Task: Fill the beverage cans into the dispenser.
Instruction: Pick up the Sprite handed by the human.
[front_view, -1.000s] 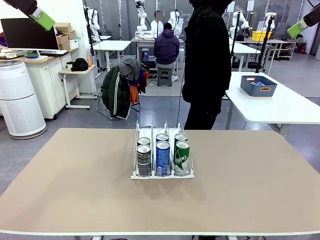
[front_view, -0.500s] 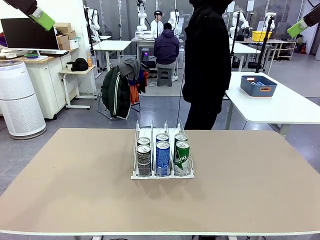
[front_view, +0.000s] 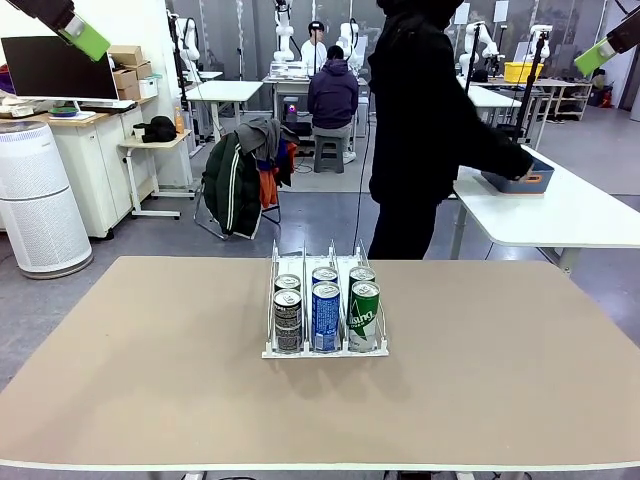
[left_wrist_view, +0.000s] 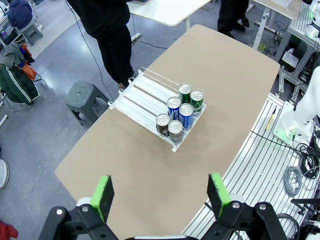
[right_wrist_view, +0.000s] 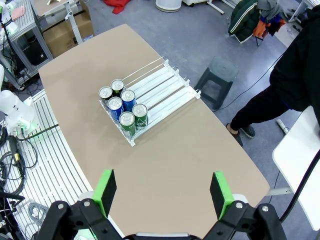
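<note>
Behind the beverage cans (left_wrist_view: 186, 115), wrist views show bare lanes of the dispenser (left_wrist_view: 141, 95).

Glossy metal cans (front_view: 326, 312), white wire dispenser (front_view: 325, 300), matt tabletop (front_view: 150, 380).

Rear beverage cans (front_view: 324, 273) apparently half-hidden behind front row (front_view: 326, 316).

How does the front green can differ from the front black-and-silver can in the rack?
The front green can is green with white lettering; the front black-and-silver can is dark and patterned. In the front view the green can stands in the right lane of the dispenser, the black-and-silver can in its left lane, with a blue can between them. Both stand upright, silver-topped, at the dispenser's near end.
</note>
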